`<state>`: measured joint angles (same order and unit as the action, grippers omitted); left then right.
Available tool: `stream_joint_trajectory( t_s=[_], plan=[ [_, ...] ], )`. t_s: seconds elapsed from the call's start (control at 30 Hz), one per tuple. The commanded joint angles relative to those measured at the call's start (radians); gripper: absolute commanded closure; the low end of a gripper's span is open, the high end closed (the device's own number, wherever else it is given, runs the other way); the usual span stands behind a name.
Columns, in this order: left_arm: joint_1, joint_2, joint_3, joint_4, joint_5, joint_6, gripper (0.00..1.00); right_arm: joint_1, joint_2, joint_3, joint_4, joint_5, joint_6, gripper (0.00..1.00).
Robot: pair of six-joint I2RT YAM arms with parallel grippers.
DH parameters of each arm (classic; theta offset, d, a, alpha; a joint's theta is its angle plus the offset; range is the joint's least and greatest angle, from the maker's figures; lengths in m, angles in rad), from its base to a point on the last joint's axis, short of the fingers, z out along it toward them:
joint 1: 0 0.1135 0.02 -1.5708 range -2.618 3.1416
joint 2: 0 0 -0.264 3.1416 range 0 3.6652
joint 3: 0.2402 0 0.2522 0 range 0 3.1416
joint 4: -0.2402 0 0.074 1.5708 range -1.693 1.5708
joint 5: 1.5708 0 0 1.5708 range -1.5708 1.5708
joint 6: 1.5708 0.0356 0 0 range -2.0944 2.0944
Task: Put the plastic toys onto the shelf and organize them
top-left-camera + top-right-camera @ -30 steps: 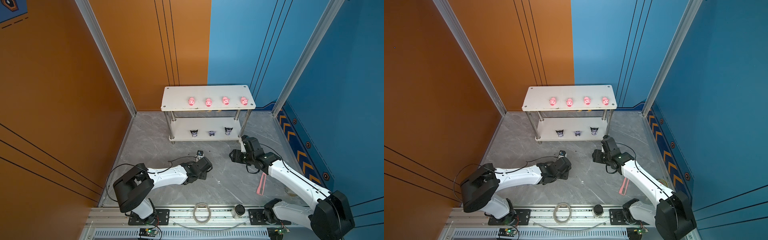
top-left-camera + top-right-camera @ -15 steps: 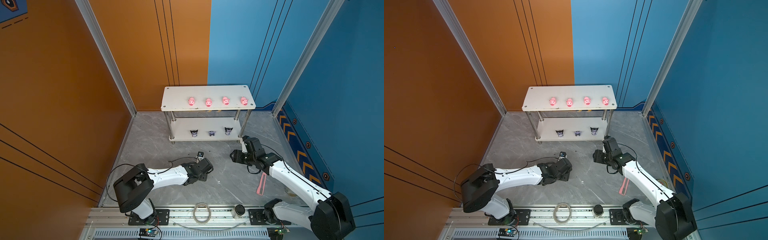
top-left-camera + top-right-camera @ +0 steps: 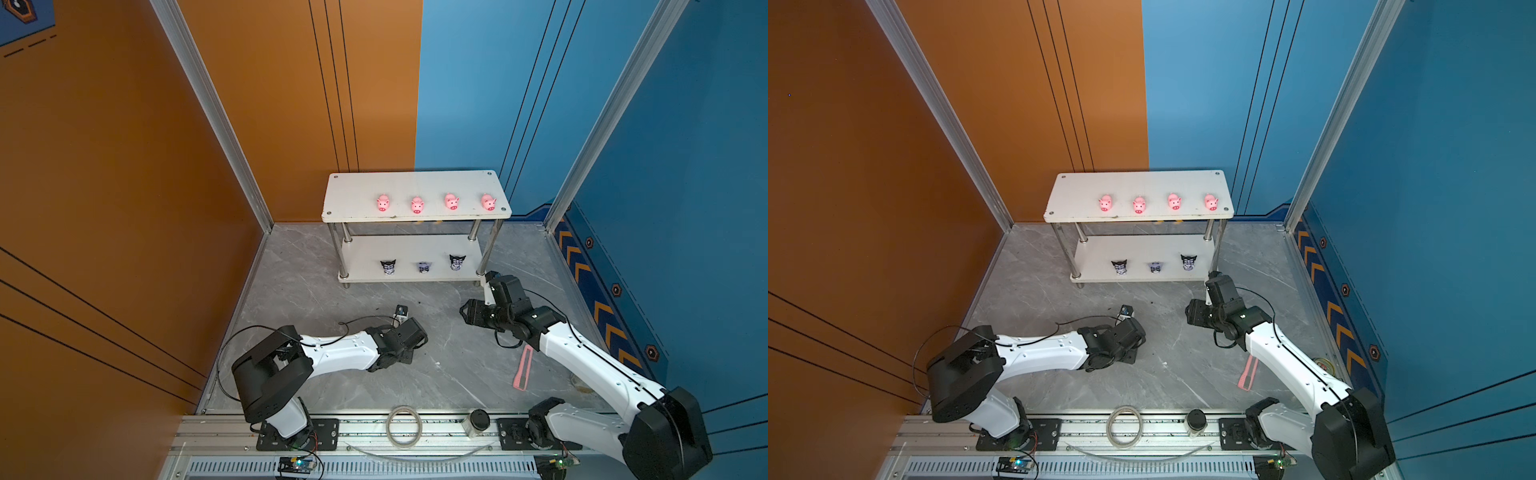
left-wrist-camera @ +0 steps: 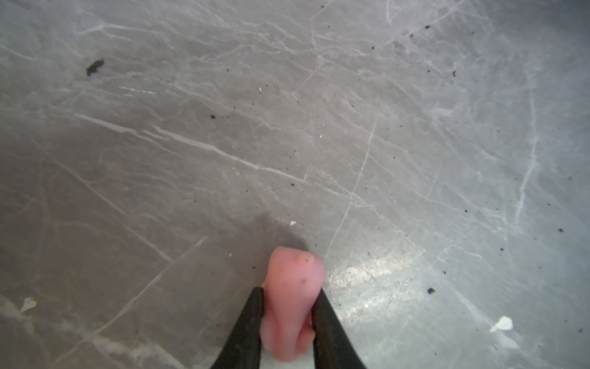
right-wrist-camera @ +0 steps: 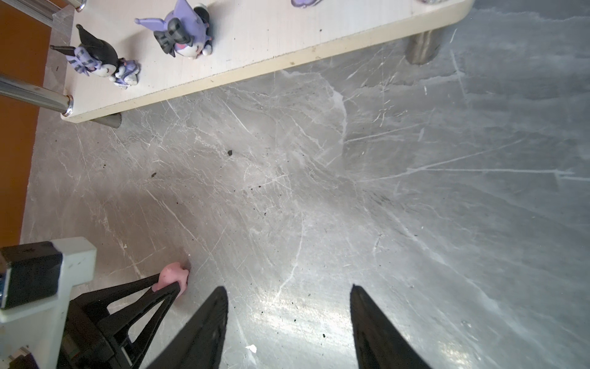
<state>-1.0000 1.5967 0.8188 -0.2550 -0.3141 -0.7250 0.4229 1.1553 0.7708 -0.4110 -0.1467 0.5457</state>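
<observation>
Several pink pigs (image 3: 382, 203) stand in a row on the top board of the white shelf (image 3: 353, 195). Three black-and-purple figures (image 3: 388, 266) (image 3: 423, 266) (image 3: 457, 262) line its lower board, and two of them show in the right wrist view (image 5: 95, 57) (image 5: 185, 35). One more pink pig (image 4: 292, 278) (image 5: 172, 274) is down at the grey floor. My left gripper (image 4: 289, 297) (image 3: 405, 355) is shut on it, a black finger (image 4: 252, 319) against each side. My right gripper (image 5: 289, 289) (image 3: 467, 311) is open and holds nothing, just right of the left one.
A flat pink strip (image 3: 523, 368) lies on the floor beside the right arm. A tape ring (image 3: 404, 426) and a small black-capped jar (image 3: 477, 420) sit on the front rail. Orange and blue walls close in the floor on three sides.
The left gripper head has edged slightly toward the front. The right arm has stayed where it was.
</observation>
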Motion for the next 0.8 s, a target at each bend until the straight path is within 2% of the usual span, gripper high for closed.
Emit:
stream_joint_trajectory(
  t_s=[0.0, 0.23, 0.37, 0.47, 0.57, 0.67, 0.77],
  plan=[
    [0.011, -0.056, 0.024, -0.074, -0.016, 0.03, 0.79, -0.008, -0.019, -0.01, -0.018, -0.002, -0.02, 0.37],
    [0.047, -0.367, 0.17, -0.366, -0.208, 0.2, 0.79, -0.012, -0.017, -0.009, -0.023, 0.007, -0.036, 0.37],
    [0.096, -0.498, 0.346, -0.516, -0.33, 0.3, 0.79, -0.019, -0.001, -0.01, -0.011, 0.004, -0.04, 0.37],
    [0.123, -0.501, 0.488, -0.573, -0.435, 0.402, 0.79, -0.022, 0.013, -0.01, 0.003, -0.002, -0.038, 0.37],
    [0.157, -0.454, 0.633, -0.578, -0.484, 0.507, 0.79, -0.022, 0.026, -0.008, 0.014, -0.007, -0.038, 0.37],
    [0.22, -0.388, 0.77, -0.567, -0.453, 0.572, 0.79, -0.022, 0.037, -0.01, 0.02, -0.011, -0.036, 0.37],
    [0.307, -0.303, 0.918, -0.567, -0.324, 0.61, 0.79, -0.024, 0.039, -0.019, 0.029, -0.01, -0.038, 0.37]
  ],
)
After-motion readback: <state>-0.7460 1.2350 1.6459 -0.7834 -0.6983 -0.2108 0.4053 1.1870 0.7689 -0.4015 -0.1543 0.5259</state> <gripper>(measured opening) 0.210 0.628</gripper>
